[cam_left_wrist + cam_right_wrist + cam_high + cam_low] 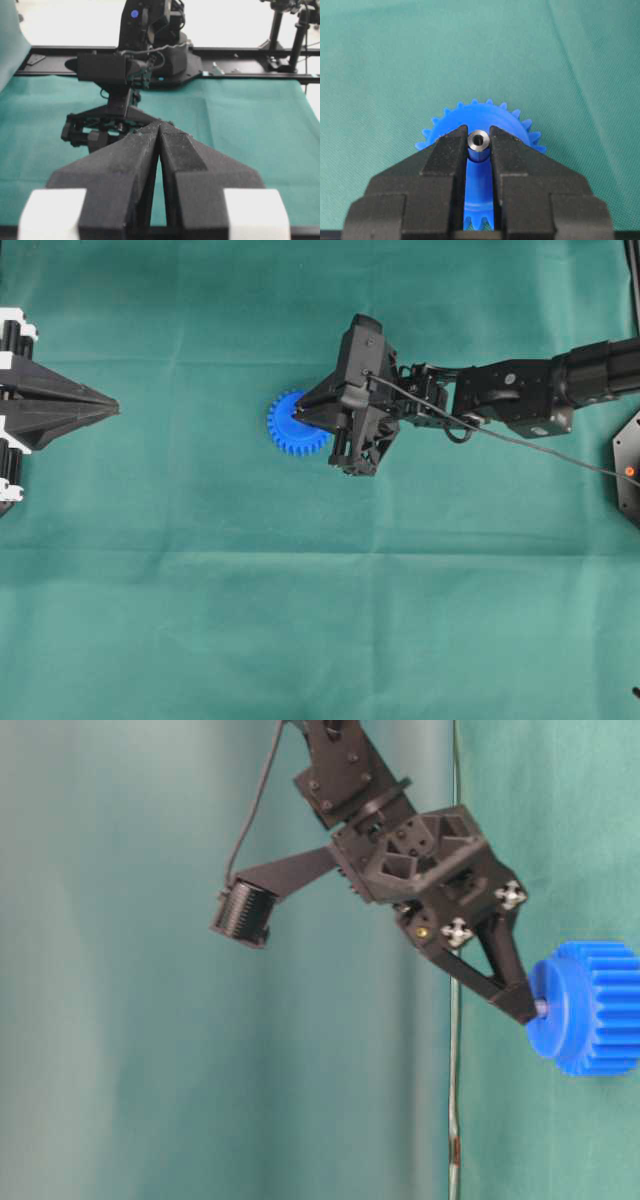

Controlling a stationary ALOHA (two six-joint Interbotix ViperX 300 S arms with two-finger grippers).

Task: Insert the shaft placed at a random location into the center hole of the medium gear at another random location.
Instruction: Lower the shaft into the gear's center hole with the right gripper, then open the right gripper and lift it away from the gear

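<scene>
The blue medium gear (288, 431) lies flat on the green cloth, left of the middle. My right gripper (301, 416) reaches in from the right and hangs over the gear's hub. It is shut on the shaft (479, 140), a small silvery pin held upright between the black fingertips. In the right wrist view the shaft's top end shows directly above the gear (481, 114). From table level the right gripper (529, 1007) has its tips at the face of the gear's hub (590, 1010). The center hole is hidden under the shaft and fingers. My left gripper (113, 407) rests shut at the left edge, holding nothing.
Green cloth (320, 620) covers the whole table. A thin black cable (520, 440) trails from the right arm toward the right edge. In the left wrist view the right arm (125, 70) stands beyond my left gripper (159, 128), with a black rail (240, 75) at the table's far side.
</scene>
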